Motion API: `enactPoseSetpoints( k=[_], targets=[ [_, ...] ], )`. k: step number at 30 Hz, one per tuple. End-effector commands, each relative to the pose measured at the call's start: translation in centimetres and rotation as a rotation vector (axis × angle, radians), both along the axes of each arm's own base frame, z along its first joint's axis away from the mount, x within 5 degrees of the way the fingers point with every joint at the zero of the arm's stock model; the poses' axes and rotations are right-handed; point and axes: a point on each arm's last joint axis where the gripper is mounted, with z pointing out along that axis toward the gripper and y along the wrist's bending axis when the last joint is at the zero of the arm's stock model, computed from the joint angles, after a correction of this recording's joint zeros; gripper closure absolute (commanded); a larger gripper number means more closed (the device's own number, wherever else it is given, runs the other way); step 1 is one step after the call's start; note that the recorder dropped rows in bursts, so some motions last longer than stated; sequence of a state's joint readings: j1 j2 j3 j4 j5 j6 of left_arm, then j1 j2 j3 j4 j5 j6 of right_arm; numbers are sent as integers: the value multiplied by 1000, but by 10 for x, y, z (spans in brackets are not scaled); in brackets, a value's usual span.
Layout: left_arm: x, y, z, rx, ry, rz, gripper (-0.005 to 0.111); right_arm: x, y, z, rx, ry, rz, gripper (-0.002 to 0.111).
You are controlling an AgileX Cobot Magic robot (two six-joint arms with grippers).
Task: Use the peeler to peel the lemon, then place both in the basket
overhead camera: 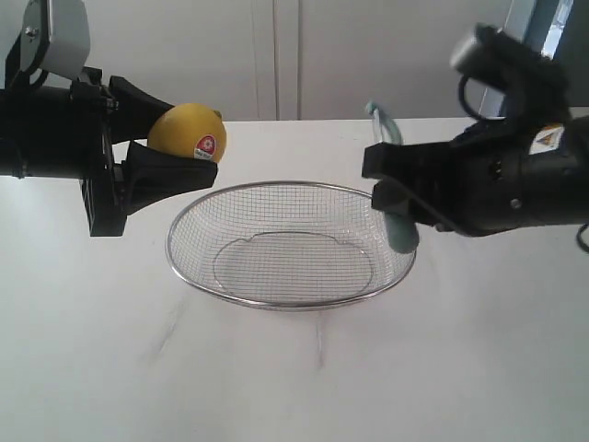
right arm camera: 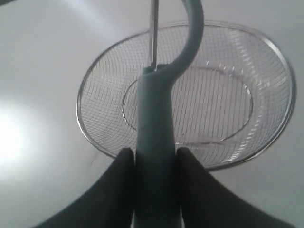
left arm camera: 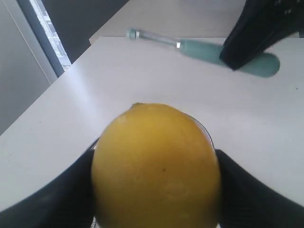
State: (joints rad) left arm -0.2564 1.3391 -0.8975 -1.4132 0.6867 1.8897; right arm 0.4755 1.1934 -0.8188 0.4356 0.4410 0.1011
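The yellow lemon [overhead camera: 187, 133], its red-and-white sticker facing the exterior camera, is held in the air left of the basket by my left gripper [overhead camera: 170, 129], which is shut on it. In the left wrist view the lemon [left arm camera: 156, 164] fills the space between the black fingers [left arm camera: 61, 199]. My right gripper [overhead camera: 391, 198] is shut on the pale teal peeler [overhead camera: 398, 226], held above the basket's right rim with its looped head pointing up. In the right wrist view the peeler handle [right arm camera: 154, 142] runs between the fingers [right arm camera: 121, 171] over the wire mesh basket [right arm camera: 90, 95]. The basket [overhead camera: 184, 267] stands on the table's middle.
A white table [overhead camera: 294, 387] carries the basket. A pale wall with cabinet seams [overhead camera: 276, 55] stands behind. In the left wrist view the peeler [left arm camera: 204, 50] and the right gripper's dark finger [left arm camera: 261, 28] appear across the table.
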Motion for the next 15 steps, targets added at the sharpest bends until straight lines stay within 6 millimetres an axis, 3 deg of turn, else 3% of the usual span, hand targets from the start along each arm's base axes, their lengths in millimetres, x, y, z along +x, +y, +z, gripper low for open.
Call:
enactPoseSetpoints(
  k=[1,7,15],
  targets=[
    [-3,-2,3,-36,15,-15,107,18,28,-28,138,79,134,108],
    [-3,-2,4,-35,11,-14,107,25,52,-49,305,161,276,108],
    [-3,-2,4,-35,11,-14,107,21,59,-39,433,155,350,108]
  ],
)
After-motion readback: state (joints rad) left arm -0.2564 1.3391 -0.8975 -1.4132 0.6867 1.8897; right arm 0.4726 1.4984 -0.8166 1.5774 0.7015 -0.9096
